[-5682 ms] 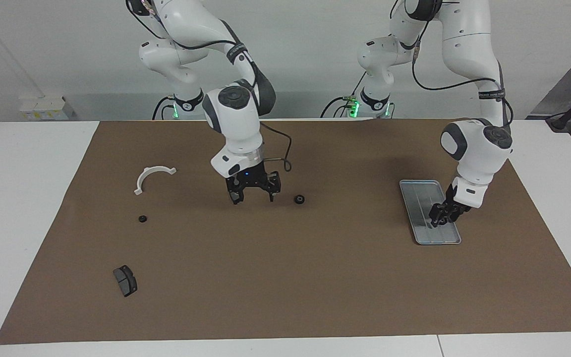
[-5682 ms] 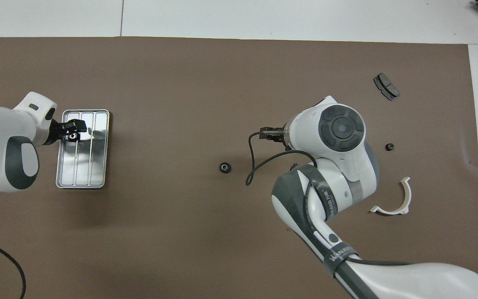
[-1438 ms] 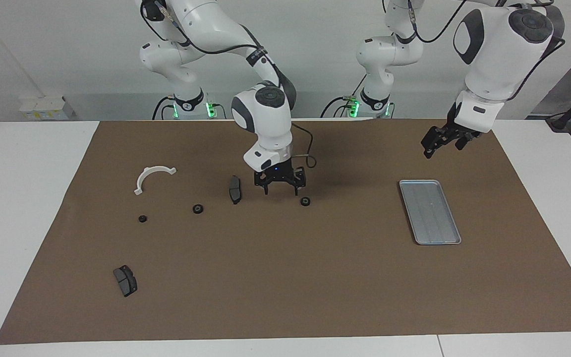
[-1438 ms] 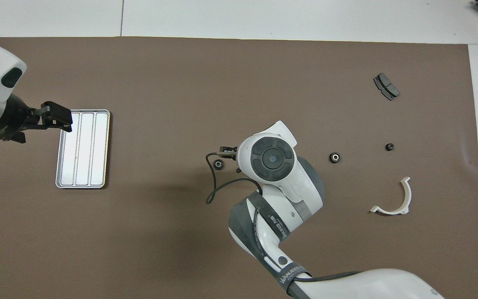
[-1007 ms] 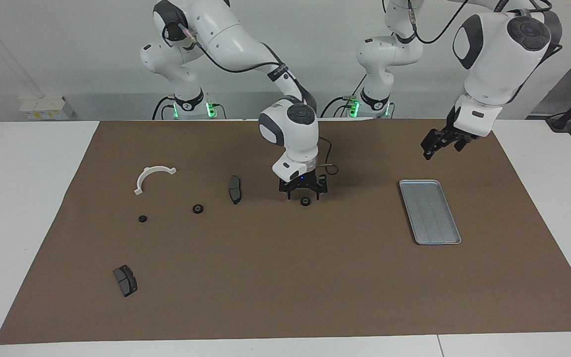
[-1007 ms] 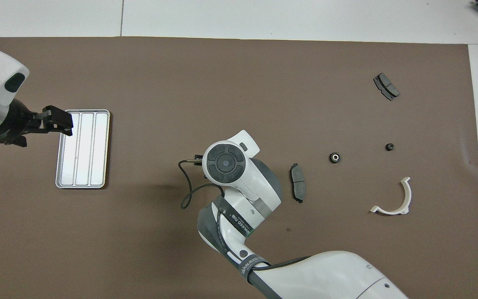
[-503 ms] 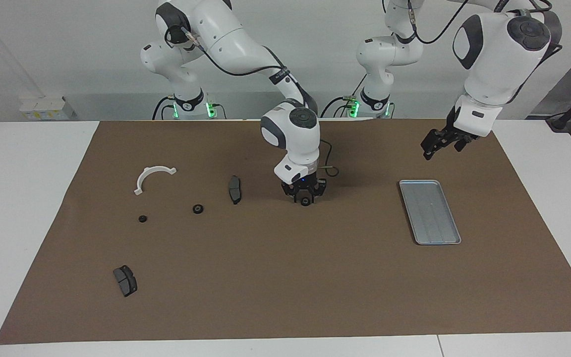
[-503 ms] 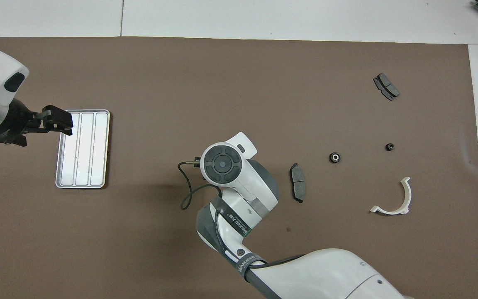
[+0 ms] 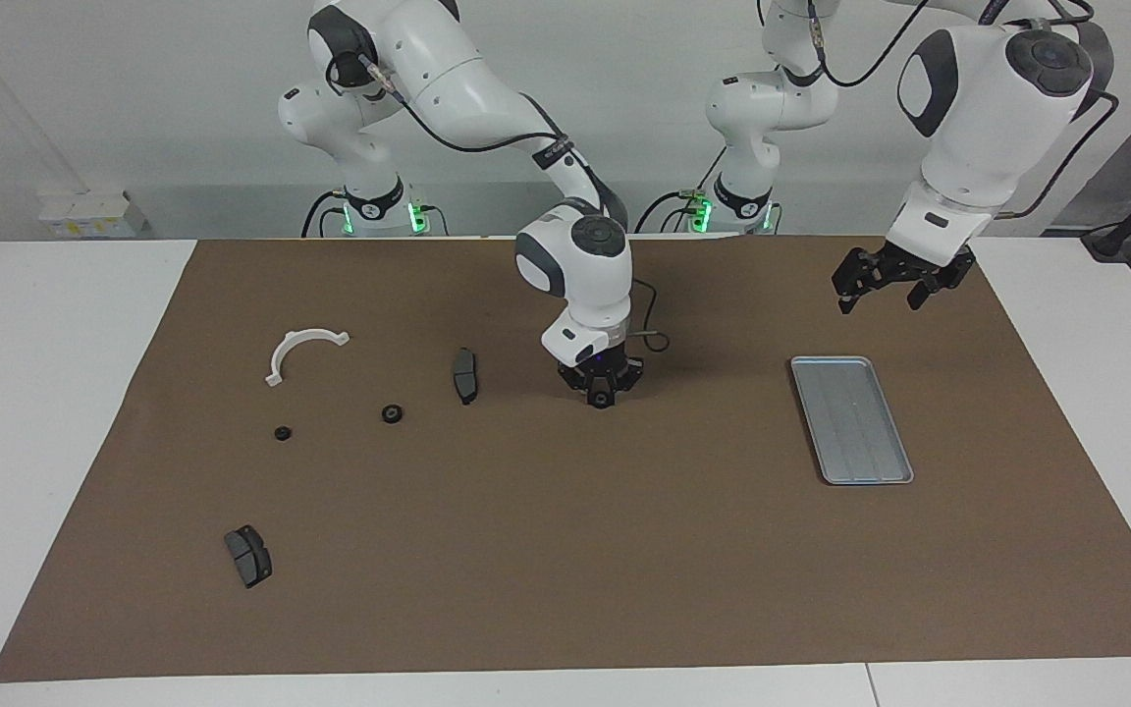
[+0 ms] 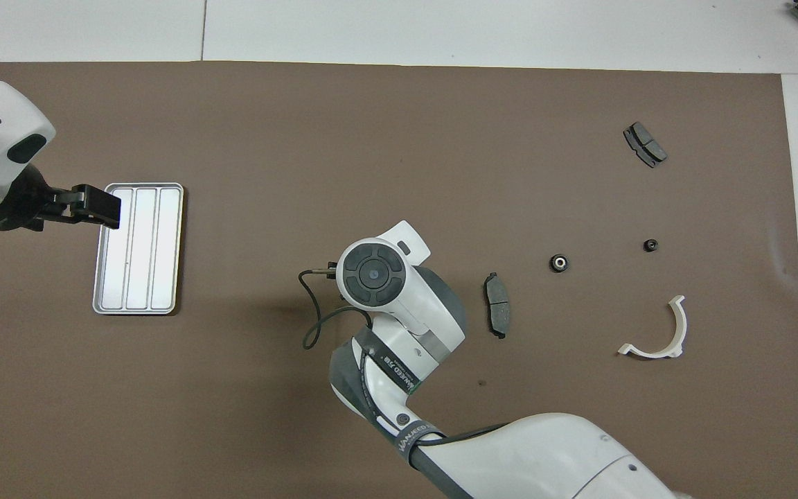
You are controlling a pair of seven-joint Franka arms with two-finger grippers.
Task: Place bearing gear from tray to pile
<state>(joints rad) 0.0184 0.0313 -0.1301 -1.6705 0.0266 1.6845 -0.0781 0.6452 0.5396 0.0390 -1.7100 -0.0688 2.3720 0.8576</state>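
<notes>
The right gripper (image 9: 602,397) pinches a bearing gear (image 9: 603,400) on the mat midway between the empty tray (image 9: 851,419) and the scattered pile, apparently ready for the carry to the pile, while the left gripper (image 9: 888,282) waits wide open above the mat, near the tray.

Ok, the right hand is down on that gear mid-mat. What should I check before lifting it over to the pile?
1. Right hand closed around the bearing gear: ok.
2. Grip firm enough to lift: cannot tell; the gear sits on the mat.
3. Left hand out of the way: ok. It is open and waits in the air near the tray.
4. Route toward the right arm's end: not ok for a low carry. A brake pad lies on the way, so lift first.
5. Drop area by the white bracket: ok. Bare mat shows around the two small gears there.
</notes>
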